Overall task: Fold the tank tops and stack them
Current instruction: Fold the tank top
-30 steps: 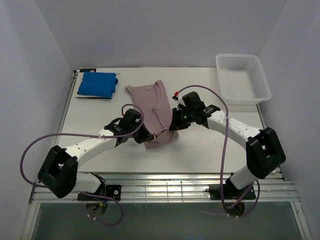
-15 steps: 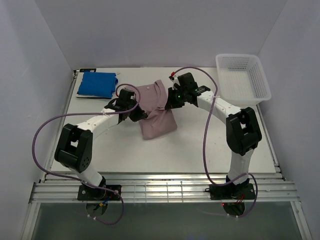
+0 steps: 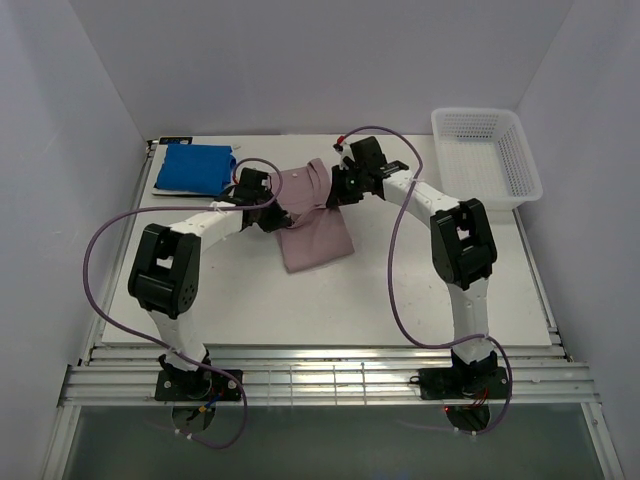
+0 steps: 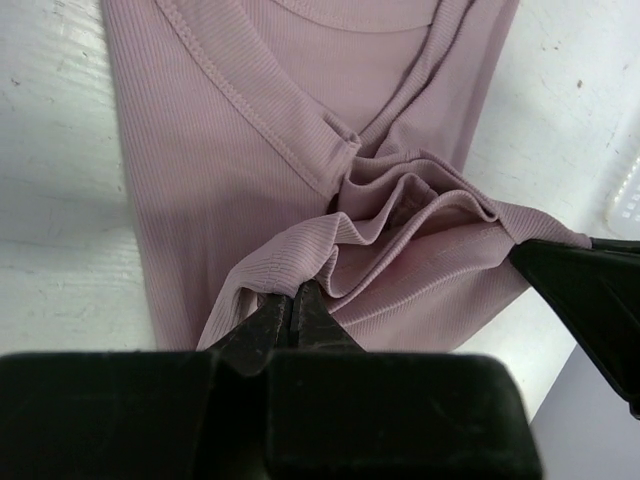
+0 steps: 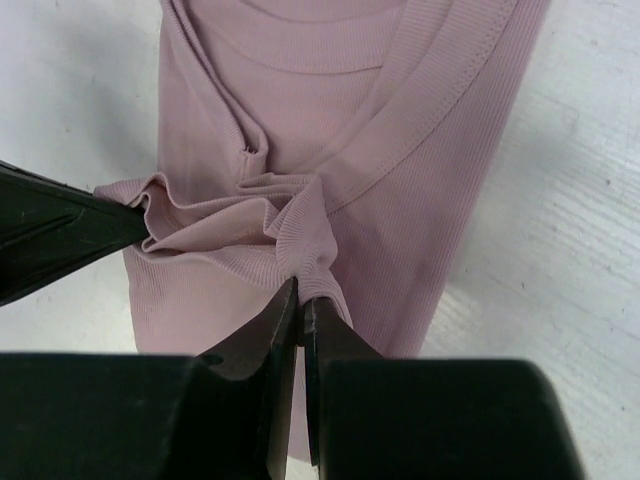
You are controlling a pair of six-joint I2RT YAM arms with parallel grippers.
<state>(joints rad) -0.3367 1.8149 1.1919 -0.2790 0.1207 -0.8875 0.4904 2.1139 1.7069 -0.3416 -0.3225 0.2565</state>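
The dusty pink-mauve tank top (image 3: 312, 220) lies folded over itself in the middle of the table. My left gripper (image 3: 270, 212) is shut on its bottom hem (image 4: 290, 280) and holds it above the top's upper part. My right gripper (image 3: 335, 192) is shut on the same hem's other corner (image 5: 300, 270). The hem bunches between the two grippers over the neckline. The bright blue tank top (image 3: 195, 168) lies folded at the far left. The striped top is out of view.
A white lattice basket (image 3: 488, 155) stands at the far right corner. The table's far edge runs just behind the blue top and the grippers.
Both grippers have carried the pink top's bottom hem away from me, from the near side to over its neckline, folding the top in half.
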